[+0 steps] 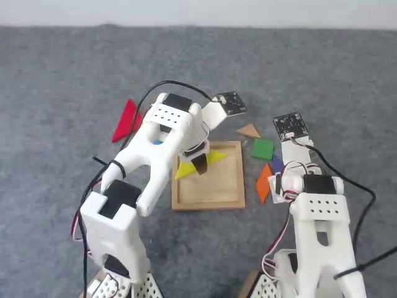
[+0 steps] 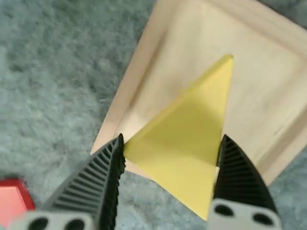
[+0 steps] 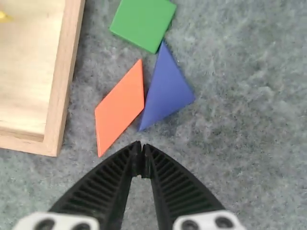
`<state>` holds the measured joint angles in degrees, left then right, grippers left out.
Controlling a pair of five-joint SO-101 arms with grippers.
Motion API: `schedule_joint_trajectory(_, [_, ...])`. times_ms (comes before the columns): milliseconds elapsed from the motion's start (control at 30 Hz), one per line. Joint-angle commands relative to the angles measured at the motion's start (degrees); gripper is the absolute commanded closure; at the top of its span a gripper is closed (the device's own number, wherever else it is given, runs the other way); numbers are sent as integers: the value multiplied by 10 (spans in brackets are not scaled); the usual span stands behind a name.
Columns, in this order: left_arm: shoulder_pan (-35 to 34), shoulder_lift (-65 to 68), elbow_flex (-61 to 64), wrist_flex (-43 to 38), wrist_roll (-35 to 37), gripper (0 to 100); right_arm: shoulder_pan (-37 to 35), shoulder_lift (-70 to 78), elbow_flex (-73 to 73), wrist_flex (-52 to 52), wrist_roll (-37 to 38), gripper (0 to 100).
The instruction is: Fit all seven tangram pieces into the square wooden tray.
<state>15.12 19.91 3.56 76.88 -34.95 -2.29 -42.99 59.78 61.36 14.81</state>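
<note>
A yellow triangle (image 2: 187, 143) hangs tilted over a corner of the square wooden tray (image 2: 259, 96), one tip past the rim. My left gripper (image 2: 170, 141) is shut on it, a finger on each side. From above, the left gripper (image 1: 198, 162) and the yellow triangle (image 1: 214, 157) are over the tray (image 1: 208, 203). My right gripper (image 3: 141, 148) is shut with nothing in it, just short of the orange parallelogram (image 3: 120, 106) and blue triangle (image 3: 165, 91). A green square (image 3: 143, 21) lies beyond them.
On the grey carpet right of the tray lie a tan triangle (image 1: 249, 130), the green square (image 1: 263, 149), the blue triangle (image 1: 276, 164) and the orange parallelogram (image 1: 265, 182). A red triangle (image 1: 127, 120) lies to the tray's far left. Cables trail from both arms.
</note>
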Motion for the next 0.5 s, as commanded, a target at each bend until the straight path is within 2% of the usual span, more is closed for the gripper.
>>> schedule_joint_trajectory(0, [-2,-10,-32,7,20,988,0,-7,-4,-11,-4,980])
schedule_joint_trajectory(133, [-2,-23,-34,11,13,988,0,-7,-4,-11,-3,980])
schedule_joint_trajectory(300, [4,-31,-36,29,-75,988,0,-7,-4,-11,-3,980])
schedule_joint_trajectory(367, [4,-29,-37,32,-145,988,0,-7,-4,-11,-3,980])
schedule_joint_trajectory(467, [2,-25,-29,33,-297,988,0,-7,-4,-11,-3,980])
